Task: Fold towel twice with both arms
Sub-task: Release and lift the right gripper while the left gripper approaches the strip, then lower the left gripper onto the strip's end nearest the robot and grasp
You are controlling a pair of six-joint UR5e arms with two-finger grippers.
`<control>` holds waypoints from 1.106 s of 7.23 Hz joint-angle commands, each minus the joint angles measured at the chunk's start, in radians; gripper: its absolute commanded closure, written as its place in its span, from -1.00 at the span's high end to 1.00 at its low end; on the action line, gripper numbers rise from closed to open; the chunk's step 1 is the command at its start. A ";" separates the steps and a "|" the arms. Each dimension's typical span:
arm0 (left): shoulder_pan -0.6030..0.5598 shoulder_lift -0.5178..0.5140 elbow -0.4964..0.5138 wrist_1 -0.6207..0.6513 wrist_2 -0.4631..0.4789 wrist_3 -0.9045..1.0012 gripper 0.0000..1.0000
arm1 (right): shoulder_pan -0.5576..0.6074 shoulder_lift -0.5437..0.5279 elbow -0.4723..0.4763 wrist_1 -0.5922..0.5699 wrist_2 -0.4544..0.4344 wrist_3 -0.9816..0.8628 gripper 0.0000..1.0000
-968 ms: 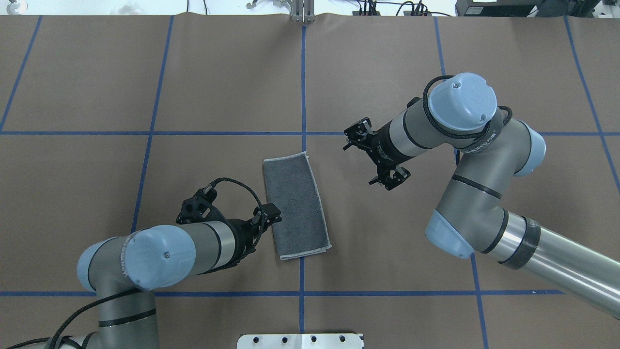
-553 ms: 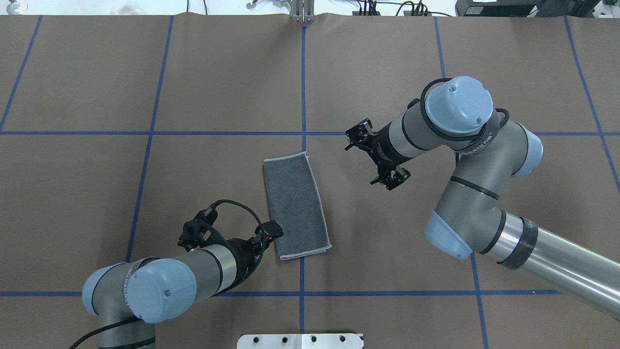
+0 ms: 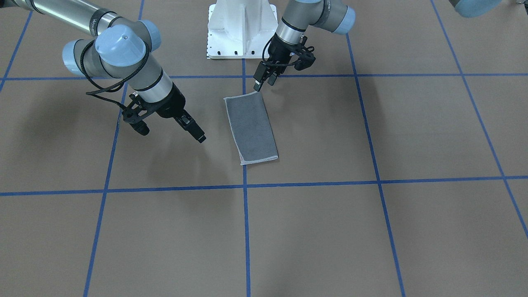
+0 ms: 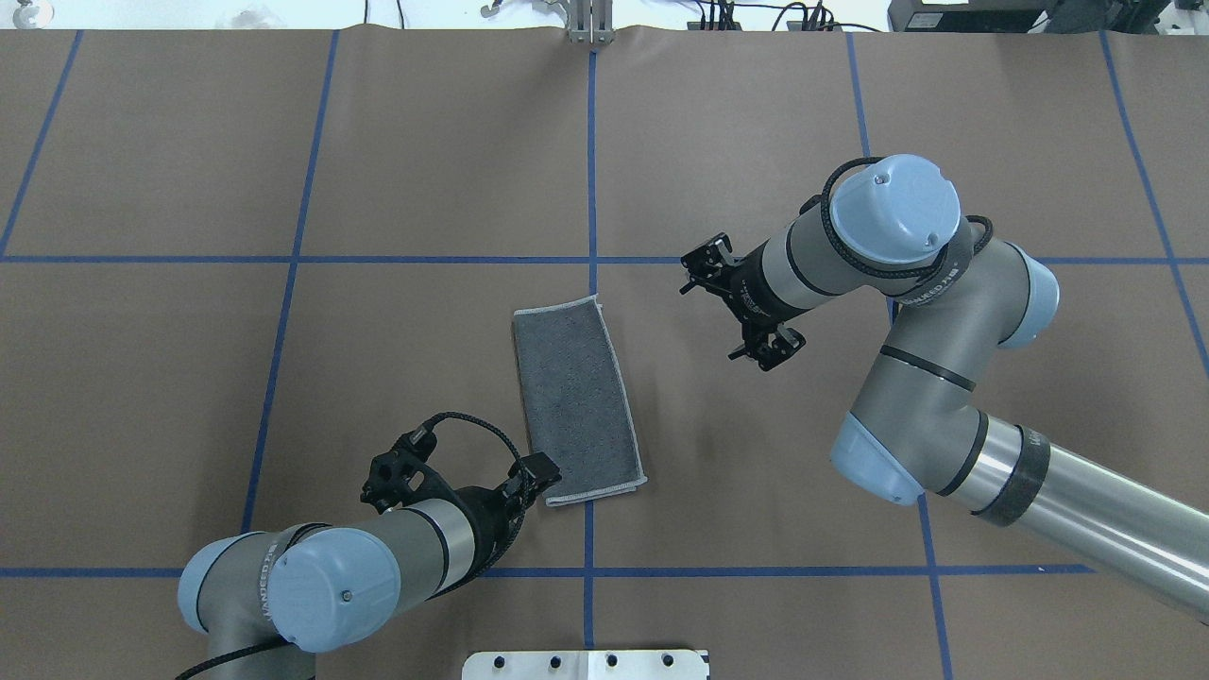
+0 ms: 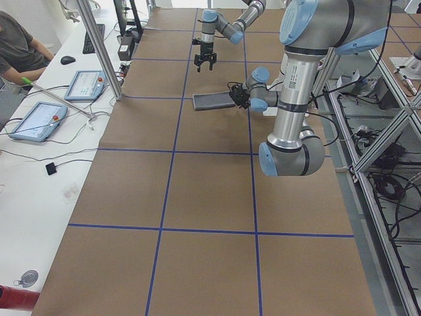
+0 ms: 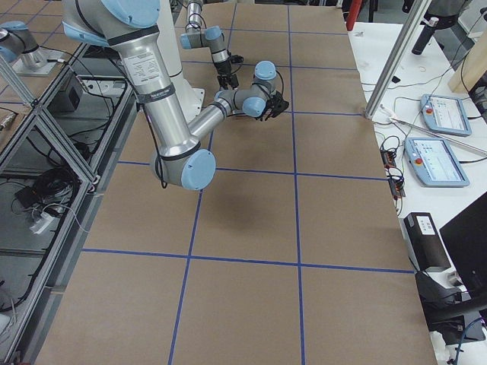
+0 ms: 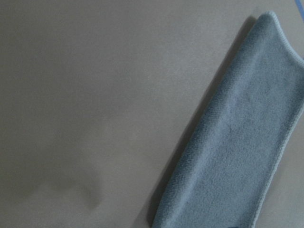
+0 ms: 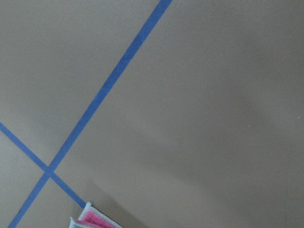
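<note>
Nearest the white base plate, the left arm was stretched in low, & the left jaws sat right at the near-left corner of the towel. Front cam showed their two tips a little apart w/ nothing btwn them; whether they touched the cloth I couldn't tell. The towel lay flat on the worktop as a narrow strip, grey side up. A sliver of pink face peeked btwn layers at one corner in the right wrist cam, so prob. one fold done, one left. Its long axis ran away from the robot, slightly skewed: the near short edge straddled the centre blue tape line, the far short edge lay mostly left of it. The next fold would prob. have to go along that axis, short edge to short edge, & the left arm was much the nearer to the near edge. Further out, the right arm hung off the strip's right long edge, abreast of its far half & apart from it. The right jaws showed wide open, the two fingers clearly apart. Beyond the far edge only brown paper & tape lines showed, so there looked to be room to carry an edge either way w/o snagging.
</note>
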 commanded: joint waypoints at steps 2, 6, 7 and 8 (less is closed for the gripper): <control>0.002 -0.020 0.020 -0.005 -0.001 0.011 0.43 | 0.001 -0.003 0.000 0.000 -0.004 0.000 1.00; -0.003 -0.040 0.046 -0.003 -0.001 0.011 0.21 | -0.001 -0.005 0.000 0.000 -0.004 0.000 1.00; -0.004 -0.040 0.046 -0.003 -0.001 0.011 -0.02 | -0.001 -0.005 -0.001 0.000 -0.004 0.000 1.00; -0.004 -0.040 0.046 -0.003 -0.001 0.012 -0.07 | -0.002 -0.005 -0.001 0.000 -0.012 0.000 1.00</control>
